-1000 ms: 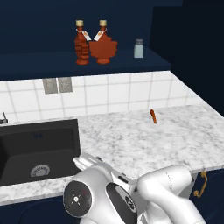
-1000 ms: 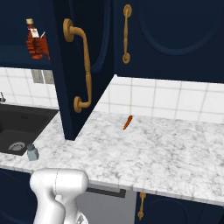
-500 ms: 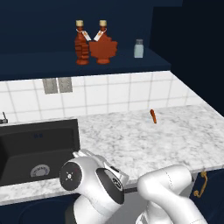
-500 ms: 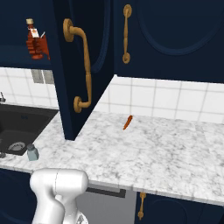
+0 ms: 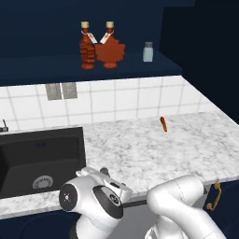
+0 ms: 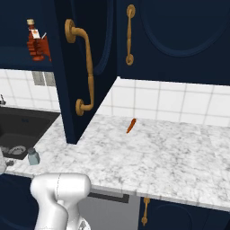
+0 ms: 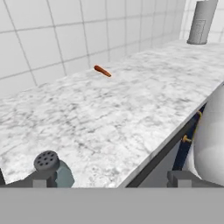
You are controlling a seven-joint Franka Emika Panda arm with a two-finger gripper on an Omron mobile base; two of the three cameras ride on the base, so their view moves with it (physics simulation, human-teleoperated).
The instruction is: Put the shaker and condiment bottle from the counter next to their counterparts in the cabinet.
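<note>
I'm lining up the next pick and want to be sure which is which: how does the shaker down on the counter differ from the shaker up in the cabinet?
The counter shaker stands at the marble counter's front edge near the sink; the cabinet shaker stands on the cabinet shelf.
The counter shaker stands alone; the cabinet shaker has two maple-leaf bottles to its left.
The counter shaker is close beside the open gripper; the cabinet shaker is far above.
Both are upright, pale blue-grey with grey caps.

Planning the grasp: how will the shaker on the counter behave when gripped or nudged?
The shaker looks small and glassy, so probably light, rigid and a bit slippery. It stands upright near the counter front edge, so a sideways nudge could tip it or send it off.
</note>
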